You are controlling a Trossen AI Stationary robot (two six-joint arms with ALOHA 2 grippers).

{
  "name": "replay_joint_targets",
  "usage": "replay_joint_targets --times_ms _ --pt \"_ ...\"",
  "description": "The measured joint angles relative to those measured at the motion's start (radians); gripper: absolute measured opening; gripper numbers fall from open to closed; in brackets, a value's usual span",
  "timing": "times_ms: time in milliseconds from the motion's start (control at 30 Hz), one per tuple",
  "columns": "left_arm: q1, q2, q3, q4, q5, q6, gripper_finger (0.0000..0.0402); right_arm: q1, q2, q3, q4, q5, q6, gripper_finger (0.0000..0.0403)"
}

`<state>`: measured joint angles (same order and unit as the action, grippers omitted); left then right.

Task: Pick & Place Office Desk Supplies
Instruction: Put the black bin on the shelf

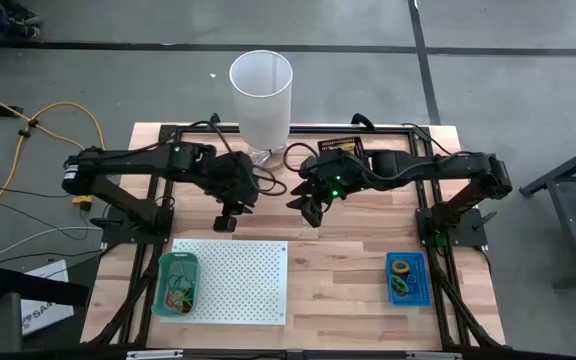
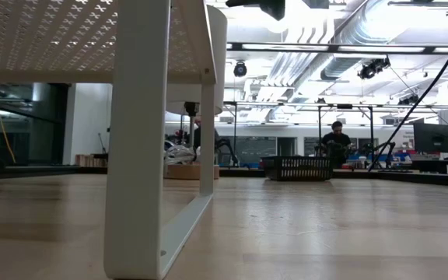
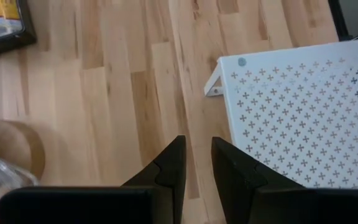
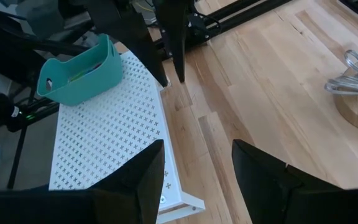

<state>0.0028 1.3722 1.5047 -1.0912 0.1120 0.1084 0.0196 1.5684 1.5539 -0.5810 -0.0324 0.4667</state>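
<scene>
Fig.: both arms hover mid-worktop (image 1: 348, 260), nothing held. Left claw (image 1: 227, 222) narrow, small gap betw. fingers; right claw (image 1: 313, 212) wide. Supplies sit in teal bin (image 1: 178, 284) on perforated board (image 1: 233, 280) & in blue tray (image 1: 406, 277), near front edge. Loops, bands prob. light, soft, floppy; packets slick. Best pinched at a rim or edge, gently.

A: The overhead view is evenly lit; the table (image 1: 368, 270) looks bright and the arms throw only soft, short shadows.

B: The level view differs. Ceiling lights (image 2: 411, 48) glare white at the top, and the near white board leg (image 2: 140, 140) is blurred, being so close.

A: The room behind looks hazy, perhaps from backlight.

B: Both wrist views are bright; the dark fingers (image 3: 166, 177) look soft-edged.
</scene>
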Motion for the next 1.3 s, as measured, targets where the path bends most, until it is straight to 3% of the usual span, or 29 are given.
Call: replay_joint_targets --times_ms 1033,1300 --pt "0.003 0.014 0.000 0.061 -0.005 -0.003 0.0072 0.000 0.000 0.000 0.046 -0.005 -0.003 0.0176" --pt "0.003 0.014 0.000 0.060 -0.005 -0.003 0.0072 -0.030 0.000 0.000 -0.094 -0.022 -0.199 0.0176"
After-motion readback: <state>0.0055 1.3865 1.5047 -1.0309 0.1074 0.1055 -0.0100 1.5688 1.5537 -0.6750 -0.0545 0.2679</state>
